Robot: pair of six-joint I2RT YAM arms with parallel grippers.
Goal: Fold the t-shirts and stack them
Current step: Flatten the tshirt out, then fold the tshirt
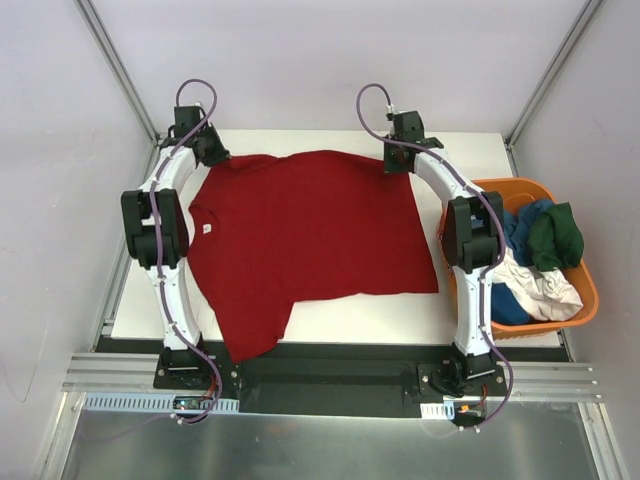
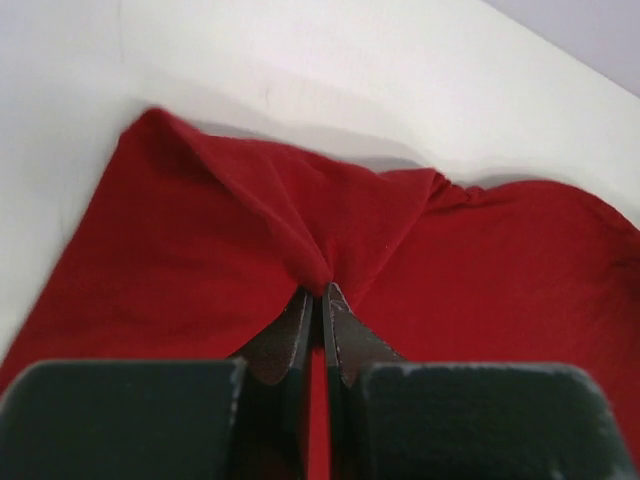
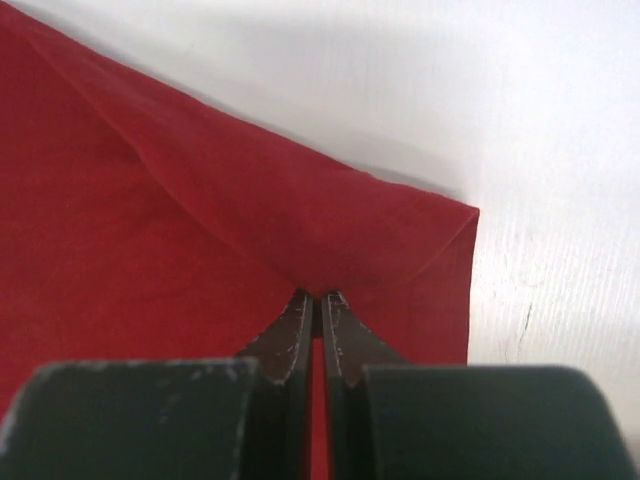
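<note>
1. Cloth of the dark red t-shirt (image 2: 180, 250) is pinched by the left claw (image 2: 321, 292). Its two dark fingers are pressed together with only a thin fold of fabric between the tips. Creases are seen running out from the pinch in the left wrist view.
2. The right claw (image 3: 319, 296) is likewise clamped tight on the same shirt, just inside a corner of the fabric. There the edge is drawn up into a low ridge above the white surface.
3. From above, the left claw is found at the far left corner of the shirt and the right claw at its far right corner. Both are placed close to the far edge of the bench (image 1: 470, 150).
4. The shirt is spread mostly flat across the middle of the bench, between the left arm (image 1: 158, 225) and the right arm (image 1: 470, 235). Its collar, marked by a small pale label, is turned toward the left arm. A near-left lobe of the cloth is draped over the near edge of the bench.
5. An orange plastic basket (image 1: 590, 290) is set at the right side of the bench, just beside the right arm and partly hidden by it.
6. Inside the basket a blue shirt (image 1: 520, 225), a dark green shirt (image 1: 557, 235) and a white shirt (image 1: 535, 285) are bunched together, crumpled and touching.
</note>
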